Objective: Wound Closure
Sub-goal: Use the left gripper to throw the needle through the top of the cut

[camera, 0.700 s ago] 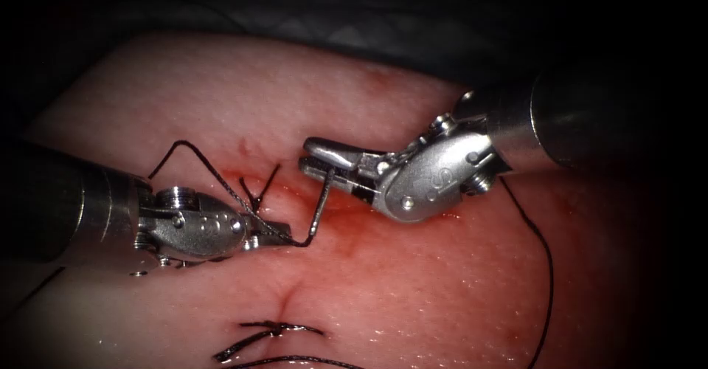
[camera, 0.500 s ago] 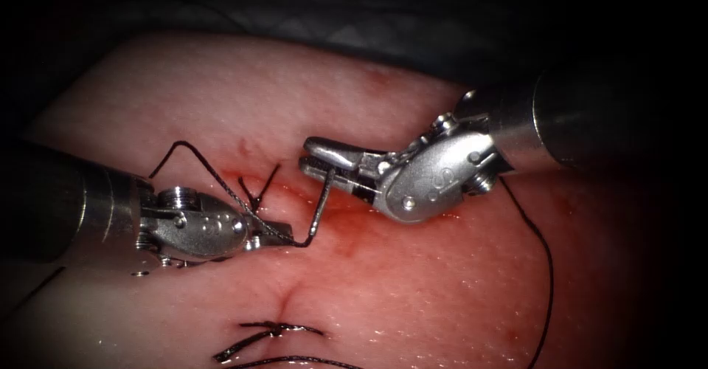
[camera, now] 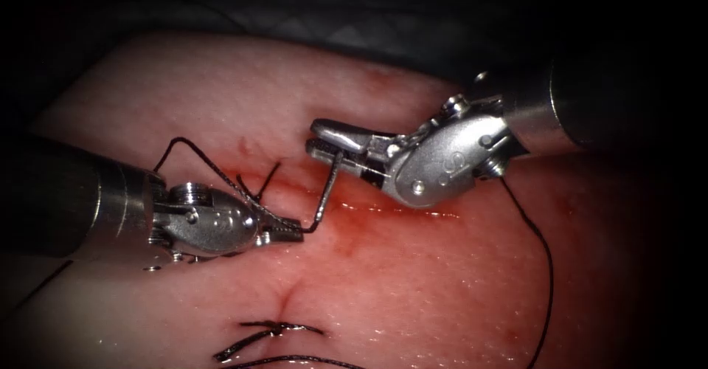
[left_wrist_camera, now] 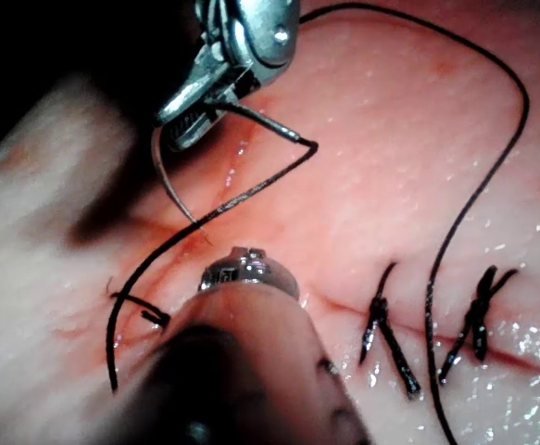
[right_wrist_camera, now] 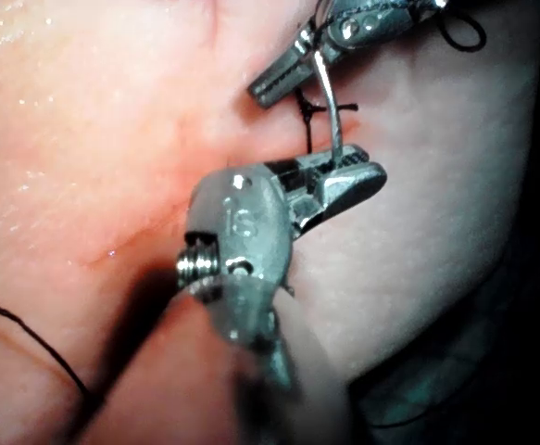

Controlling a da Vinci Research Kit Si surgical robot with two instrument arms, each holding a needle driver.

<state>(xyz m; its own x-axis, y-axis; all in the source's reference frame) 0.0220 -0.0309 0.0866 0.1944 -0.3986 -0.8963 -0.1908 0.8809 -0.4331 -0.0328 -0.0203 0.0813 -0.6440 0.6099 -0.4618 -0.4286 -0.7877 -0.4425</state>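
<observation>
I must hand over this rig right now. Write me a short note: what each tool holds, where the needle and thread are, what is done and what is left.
Right tool: shut on the needle, near its middle; the needle is free above the cut, not in the tissue.
Left tool: shut, holding neither needle nor thread.
Thread trails from the needle across the tissue, also right of the cut.
Done: tied stitch nearer the camera, cut ends by the left tool.
Left: the cut between them is open.
</observation>
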